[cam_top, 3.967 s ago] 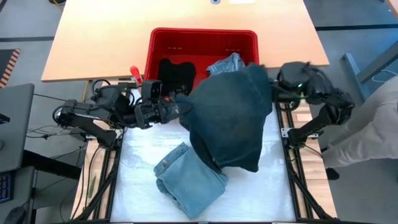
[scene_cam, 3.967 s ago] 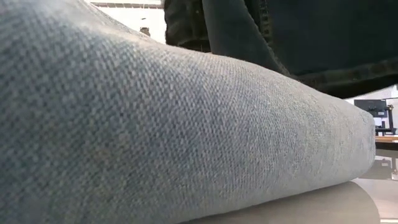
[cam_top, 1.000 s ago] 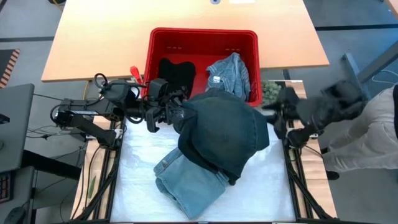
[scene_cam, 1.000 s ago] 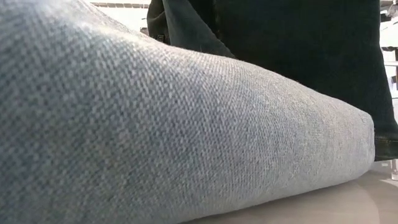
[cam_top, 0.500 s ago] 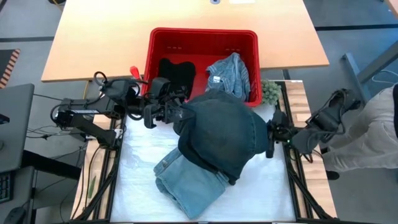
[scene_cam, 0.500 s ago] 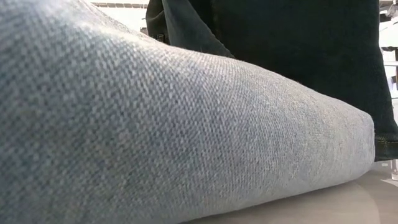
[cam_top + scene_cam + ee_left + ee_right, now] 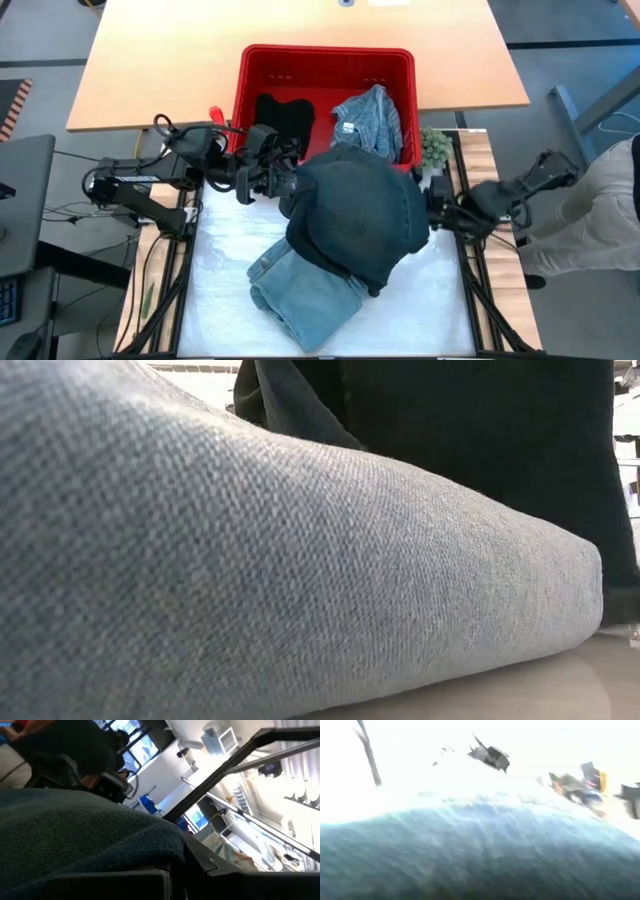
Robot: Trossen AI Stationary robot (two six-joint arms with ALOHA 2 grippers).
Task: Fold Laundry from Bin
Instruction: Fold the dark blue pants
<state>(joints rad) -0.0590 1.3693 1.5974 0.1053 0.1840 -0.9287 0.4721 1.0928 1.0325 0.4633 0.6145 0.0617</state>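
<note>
A dark denim-blue garment [image 7: 355,215] hangs bunched between my two grippers above the white mat. My left gripper [image 7: 283,182] is shut on its left side and my right gripper [image 7: 430,210] is shut at its right edge. Its lower part drapes onto folded light blue jeans [image 7: 305,290], which lie on the mat and fill the low view [image 7: 250,560]. The red bin [image 7: 325,55] stands behind, holding a black garment [image 7: 283,115] and a blue-white striped one [image 7: 370,115]. My left gripper holds a bunched fold at the dark garment's left side [image 7: 100,835], coming level from the table's left. The cloth bulges over the fingers and hides the pinch. My right gripper meets the garment's right edge [image 7: 420,208] level from the table's right. Cloth [image 7: 470,850] fills the lower half of its wrist view and hides the fingers.
A small green fuzzy lump [image 7: 435,148] lies by the bin's near right corner. The white mat [image 7: 225,260] has bare room left of the jeans and at the near right. A person's light trouser leg shows at the right edge.
My right gripper has swung from the dark garment's upper right down and nearer to its right edge, tipped to level, and shut there. The garment has stayed hanging from my left gripper, whose wrist has rolled a little.
</note>
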